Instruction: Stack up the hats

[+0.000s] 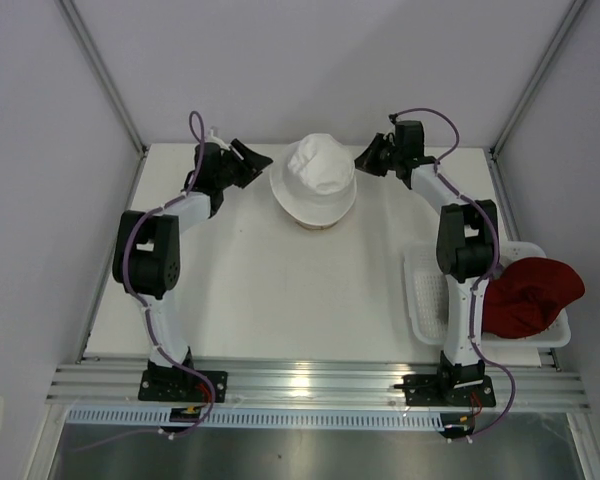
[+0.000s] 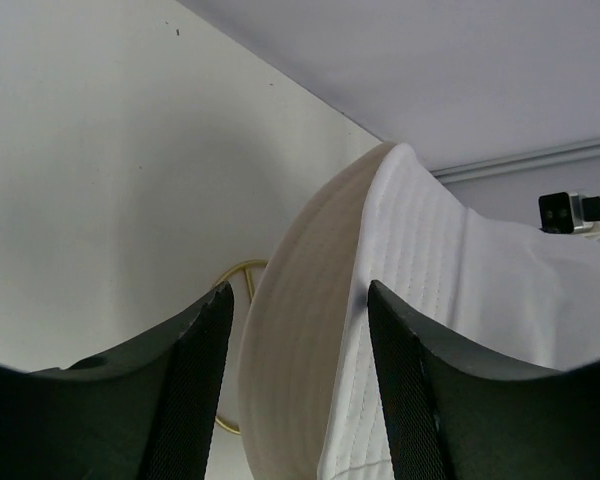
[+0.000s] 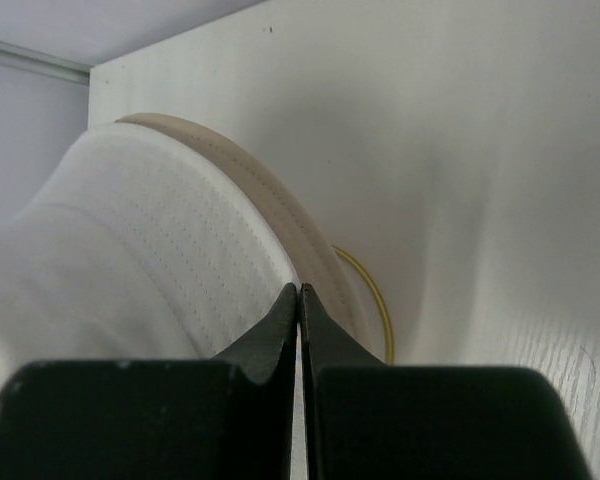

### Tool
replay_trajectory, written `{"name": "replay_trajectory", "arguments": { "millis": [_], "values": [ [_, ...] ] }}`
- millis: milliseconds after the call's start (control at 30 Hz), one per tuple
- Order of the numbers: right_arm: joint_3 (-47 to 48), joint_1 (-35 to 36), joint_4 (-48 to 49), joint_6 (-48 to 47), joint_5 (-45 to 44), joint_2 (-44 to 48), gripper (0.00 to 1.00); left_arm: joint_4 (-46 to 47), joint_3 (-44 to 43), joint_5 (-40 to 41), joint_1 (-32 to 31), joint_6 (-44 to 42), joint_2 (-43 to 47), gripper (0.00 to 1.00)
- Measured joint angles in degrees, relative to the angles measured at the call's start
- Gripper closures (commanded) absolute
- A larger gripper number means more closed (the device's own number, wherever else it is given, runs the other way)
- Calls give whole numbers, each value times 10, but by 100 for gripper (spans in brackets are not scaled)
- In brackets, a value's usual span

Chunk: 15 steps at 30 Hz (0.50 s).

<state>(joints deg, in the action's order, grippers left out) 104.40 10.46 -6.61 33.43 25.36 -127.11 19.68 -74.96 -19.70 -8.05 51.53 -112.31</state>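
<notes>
The stack is being built at the far middle of the table (image 1: 280, 290), and the step in hand looks like the settling of the white hat (image 1: 315, 175) on top of it. That hat is sitting crown-up directly between the two tools, soft and a little dented at the crown, its stitched brim drooping over a beige brim (image 2: 290, 330) lying under it. That is probably a second hat, though only its edge is showing. A thin gold ring (image 2: 242, 270) is peeking out beneath both.

The left tool (image 1: 258, 160) is standing spread, with the brim edge just ahead of it and showing between its fingers in the wrist view. It is gripping nothing. The right tool (image 1: 368, 158) is pressed fully together, its tips pointing at the opposite brim edge, right at the fabric. The white hat's brim edge is showing pinched between them.

The dark red hat (image 1: 525, 295) is lying crumpled in the white mesh basket (image 1: 425, 300), well behind the right tool and down beside that arm's base. By my reading it is the next one to fetch. That calls for the right tool letting go of the brim without dragging it, swinging back to the basket, spreading, and taking a fold of the limp red fabric. The left tool needs to be clearing the stack too.
</notes>
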Motion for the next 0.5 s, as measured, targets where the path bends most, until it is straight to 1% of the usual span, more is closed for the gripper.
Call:
{"name": "replay_trajectory", "arguments": {
  "millis": [267,400,500],
  "values": [
    [14,6,-25,-14,-13,-2,100,44,-35,-46,-1,25,-31,44],
    [18,7,-27,-16,-19,-2,100,60,-49,-59,-5,31,-41,50],
    [19,9,-27,-16,-21,-2,100,59,-66,-65,-9,35,-54,51]
  ]
}}
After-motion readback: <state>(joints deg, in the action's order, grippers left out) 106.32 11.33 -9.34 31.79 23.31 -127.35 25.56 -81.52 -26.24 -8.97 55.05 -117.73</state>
